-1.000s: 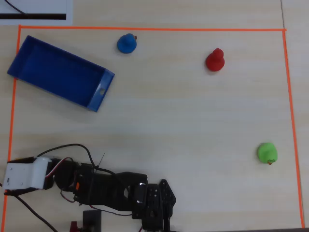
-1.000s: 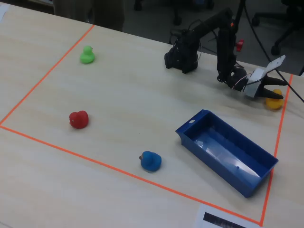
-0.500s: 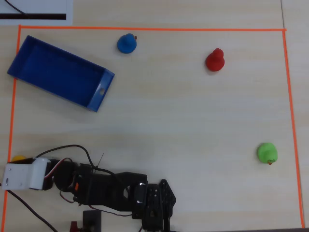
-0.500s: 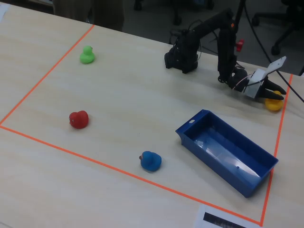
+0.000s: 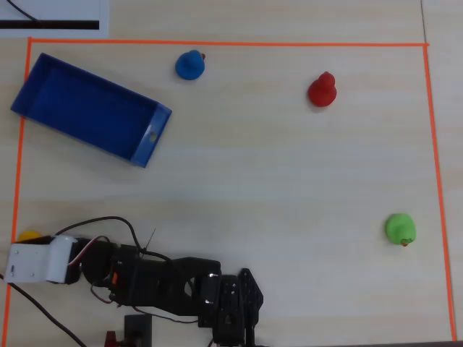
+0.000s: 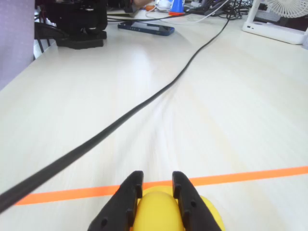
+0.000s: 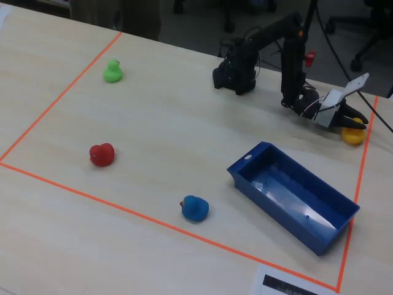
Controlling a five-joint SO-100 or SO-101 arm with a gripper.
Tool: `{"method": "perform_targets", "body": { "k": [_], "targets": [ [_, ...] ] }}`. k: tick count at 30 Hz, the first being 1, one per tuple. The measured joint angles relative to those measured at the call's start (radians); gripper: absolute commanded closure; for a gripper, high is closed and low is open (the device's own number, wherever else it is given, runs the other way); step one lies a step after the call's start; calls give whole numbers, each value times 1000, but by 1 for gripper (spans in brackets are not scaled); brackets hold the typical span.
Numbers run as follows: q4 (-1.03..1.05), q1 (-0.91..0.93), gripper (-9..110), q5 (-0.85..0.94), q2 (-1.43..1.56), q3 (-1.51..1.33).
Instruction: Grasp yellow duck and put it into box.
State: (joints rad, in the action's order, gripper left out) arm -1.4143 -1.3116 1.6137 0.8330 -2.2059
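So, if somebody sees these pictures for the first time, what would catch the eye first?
Probably the big blue box lying empty near the taped corner in the fixed view. Next, the black claw straddling the yellow duck at the orange tape line. The red duck, green duck and blue duck sit scattered, far from the arm.

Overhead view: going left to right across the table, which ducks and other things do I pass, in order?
yellow duck → blue box → blue duck → red duck → green duck. The arm lies along the bottom edge, overlapping several of these in left-right position, so it is left out.
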Motion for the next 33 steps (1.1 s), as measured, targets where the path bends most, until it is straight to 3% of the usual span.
{"method": "perform_targets", "body": {
  "k": [16, 23, 33],
  "targets": [
    [173, 163, 102, 21, 425, -100],
    [408, 313, 101, 20, 653, -35],
    [577, 591, 101, -46, 672, 100]
  ]
}}
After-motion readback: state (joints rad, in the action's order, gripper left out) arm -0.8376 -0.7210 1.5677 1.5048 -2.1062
